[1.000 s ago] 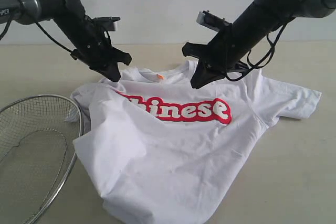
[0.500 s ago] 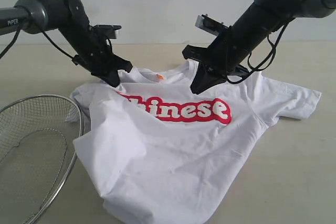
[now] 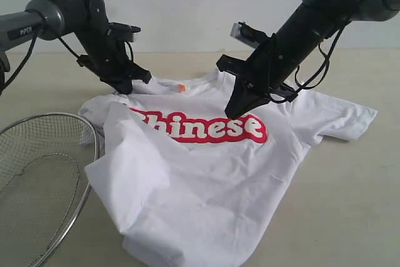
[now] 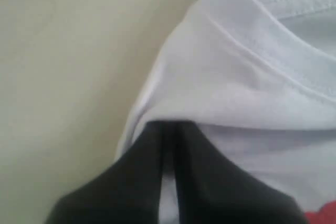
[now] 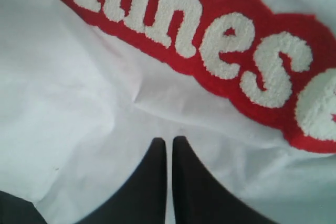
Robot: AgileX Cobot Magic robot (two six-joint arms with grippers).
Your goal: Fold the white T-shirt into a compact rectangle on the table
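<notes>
1. The surface is a pale beige wood-look table (image 3: 350,179) with faint grain; a plain off-white wall (image 3: 187,4) stands behind it; a round wire-mesh basket (image 3: 44,173) sits at the left edge of the exterior view, right next to the shirt.
2. The white T-shirt (image 3: 206,179) lies chest-up in the middle of the table, pretty rumpled, with its left side folded over on itself; the red "Chinese" print (image 3: 200,127) runs across the chest; the orange neck tag (image 3: 182,87) peeks out at the collar.
3. In the exterior view, the left gripper (image 3: 127,85) is down at the shoulder left of the collar; the right gripper (image 3: 234,112) points down just beside the print, on its collar side.
4. The left wrist view gives what the exterior can't: the jaws are pressed together with a fold of white cloth pinched at the tips; bare table runs along the shirt's edge.
5. In the right wrist view the jaws are fully together, tips at plain white cloth near the lettering; can't tell if any cloth is caught; the print's fuzzy texture only shows here.
</notes>
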